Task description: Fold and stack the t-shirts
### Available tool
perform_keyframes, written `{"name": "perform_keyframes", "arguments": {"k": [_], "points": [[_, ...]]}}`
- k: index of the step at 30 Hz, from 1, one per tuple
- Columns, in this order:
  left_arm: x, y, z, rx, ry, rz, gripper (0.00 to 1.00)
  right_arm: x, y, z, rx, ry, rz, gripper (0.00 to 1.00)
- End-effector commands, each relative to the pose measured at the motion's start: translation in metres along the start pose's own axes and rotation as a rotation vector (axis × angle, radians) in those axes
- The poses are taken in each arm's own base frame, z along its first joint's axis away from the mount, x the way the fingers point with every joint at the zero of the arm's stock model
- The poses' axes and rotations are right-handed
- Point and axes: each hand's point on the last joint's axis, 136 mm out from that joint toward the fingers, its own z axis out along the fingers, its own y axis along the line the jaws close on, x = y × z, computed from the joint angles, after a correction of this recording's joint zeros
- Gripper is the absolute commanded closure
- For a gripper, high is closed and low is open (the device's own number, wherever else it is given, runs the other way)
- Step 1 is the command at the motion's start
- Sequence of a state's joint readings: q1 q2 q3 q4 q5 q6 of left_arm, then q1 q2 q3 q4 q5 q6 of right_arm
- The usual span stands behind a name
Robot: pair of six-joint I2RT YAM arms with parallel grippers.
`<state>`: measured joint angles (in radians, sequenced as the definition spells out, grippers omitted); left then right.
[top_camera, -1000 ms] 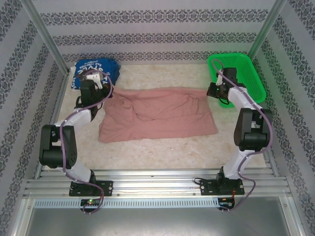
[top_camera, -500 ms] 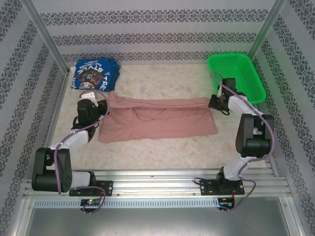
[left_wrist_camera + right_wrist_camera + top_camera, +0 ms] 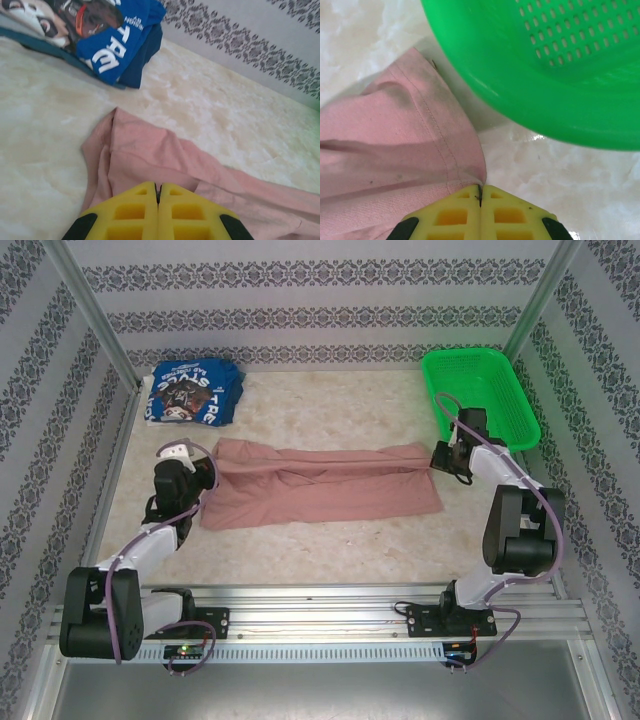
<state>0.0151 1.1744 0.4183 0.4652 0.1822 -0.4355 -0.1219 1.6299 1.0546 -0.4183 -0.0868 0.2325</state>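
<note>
— Where are the shirts?
— I see the pink t-shirt (image 3: 320, 490) spread just left of the green basket (image 3: 490, 385), and the blue t-shirt (image 3: 190, 395) bundled well left of it.
— Claws?
— My left gripper (image 3: 158, 187) and right gripper (image 3: 480, 188) are each clenched on a pink edge.

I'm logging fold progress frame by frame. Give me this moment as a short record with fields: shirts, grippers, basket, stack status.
pink t-shirt: lying mid-table as a long band, far edge doubled over
blue t-shirt: folded, far left corner of the table
left gripper: shut on the pink t-shirt's left end
right gripper: shut on its right end, close to the basket
green basket: far right corner
stack: not yet made; shirts lie apart
</note>
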Motion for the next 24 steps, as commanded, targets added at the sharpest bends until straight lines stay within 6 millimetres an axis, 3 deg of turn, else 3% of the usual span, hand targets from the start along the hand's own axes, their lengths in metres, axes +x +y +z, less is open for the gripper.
{"name": "perform_keyframes", "arguments": {"k": [1, 6, 12, 17, 24], "points": [[0.002, 0.002, 0.004, 0.000, -0.002, -0.030, 1.00, 0.014, -0.010, 0.007, 0.034, 0.040, 0.018, 1.00], [0.017, 0.006, 0.009, -0.015, 0.043, -0.032, 1.00, 0.027, -0.019, 0.011, 0.070, 0.073, 0.009, 0.94], [0.033, 0.010, 0.012, -0.020, 0.074, -0.043, 0.98, 0.041, -0.024, 0.012, 0.091, 0.106, 0.017, 0.73], [0.042, 0.020, 0.009, -0.052, 0.070, -0.063, 0.97, 0.031, -0.015, -0.003, 0.046, 0.042, 0.043, 0.67], [0.040, 0.028, 0.006, -0.095, 0.052, -0.062, 0.97, 0.023, -0.021, -0.025, 0.090, 0.022, 0.054, 0.55]]}}
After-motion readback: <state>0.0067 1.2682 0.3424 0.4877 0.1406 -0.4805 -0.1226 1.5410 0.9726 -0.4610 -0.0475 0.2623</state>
